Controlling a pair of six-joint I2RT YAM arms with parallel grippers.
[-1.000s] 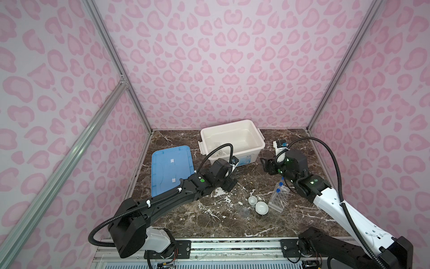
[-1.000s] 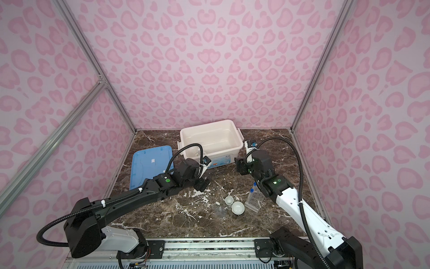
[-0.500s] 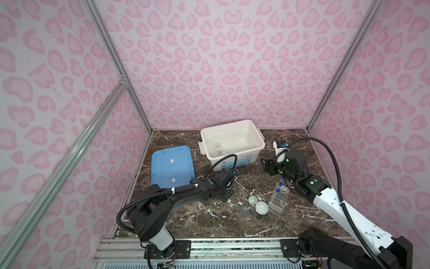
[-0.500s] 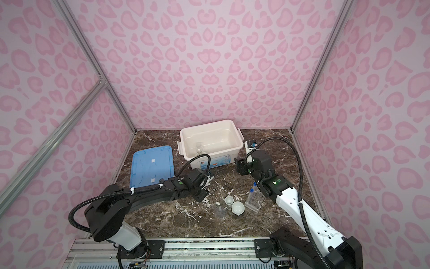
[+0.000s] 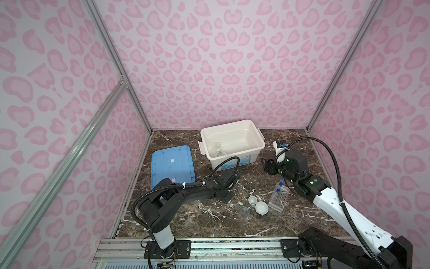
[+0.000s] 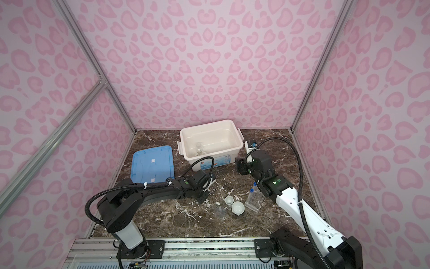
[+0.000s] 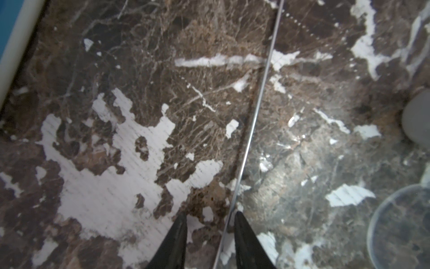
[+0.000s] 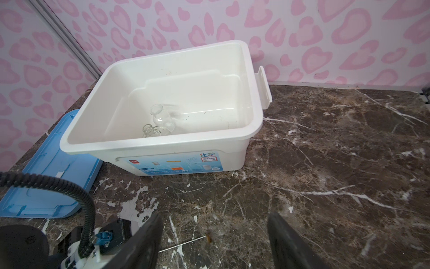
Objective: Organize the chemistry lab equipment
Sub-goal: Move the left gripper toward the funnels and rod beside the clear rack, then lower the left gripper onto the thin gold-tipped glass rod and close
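Left gripper (image 5: 226, 198): found low on the marble, lower middle of a top view, arm stretched nearly flat. Jaws a slim gap apart astride thin rod (image 7: 254, 111), which lay just beside one fingertip, not yet clamped. Judged step: picking up rod for white box (image 8: 162, 144), upper middle, two flasks (image 8: 161, 118) inside. Next called for: full close, level lift. Rightward, noted dishes (image 5: 261, 207) and tube rack (image 5: 278, 198) on the table. Right gripper (image 8: 215, 215): spread, empty, hovering right of box.
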